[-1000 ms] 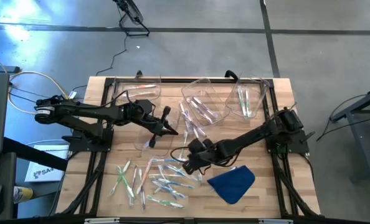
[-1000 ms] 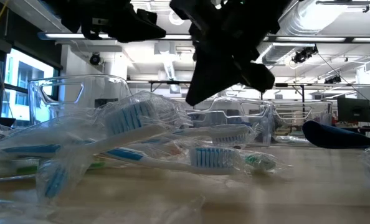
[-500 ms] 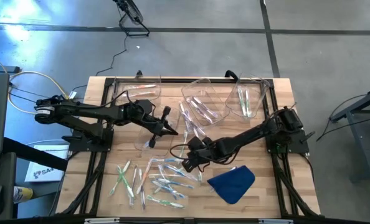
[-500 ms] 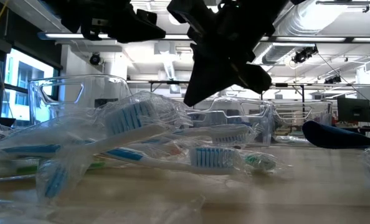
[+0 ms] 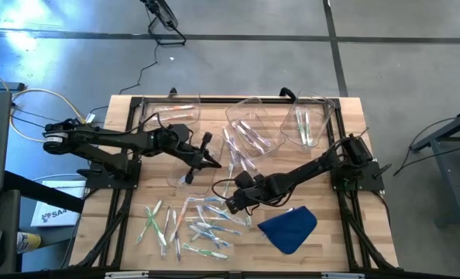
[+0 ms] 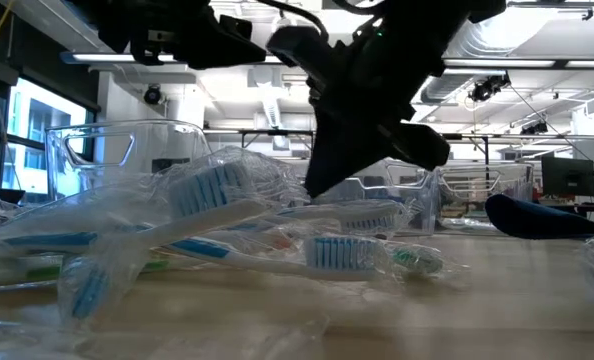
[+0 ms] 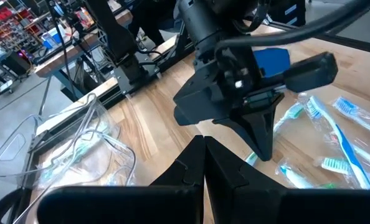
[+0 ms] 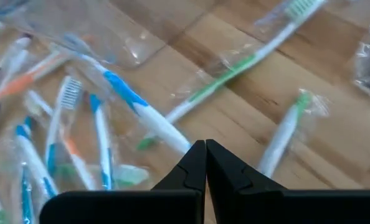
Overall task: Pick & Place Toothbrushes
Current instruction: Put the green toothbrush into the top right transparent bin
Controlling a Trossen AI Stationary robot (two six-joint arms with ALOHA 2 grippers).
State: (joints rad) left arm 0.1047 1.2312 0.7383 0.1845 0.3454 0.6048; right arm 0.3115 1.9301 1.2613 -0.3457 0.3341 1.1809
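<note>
- The toothbrushes point(image 5: 203, 221) are lying scattered across the table's point(image 5: 346, 240) near side; they are slim, whitish, wrapped in clear film, with blue, green and orange accents.
- The right gripper point(image 5: 231, 203) is reaching low over the pile's edge, fingertips pressed together with nothing between them; the left gripper point(image 5: 211, 161) is hovering mid-table, fingers likewise closed and empty.
- Clear bins point(image 5: 255, 128) are sitting along the far side, each holding a few toothbrushes; a blue cloth point(image 5: 289, 227) is lying beside the pile.

Even overhead light; ceiling strips glare in low view; right wrist view blurred
</note>
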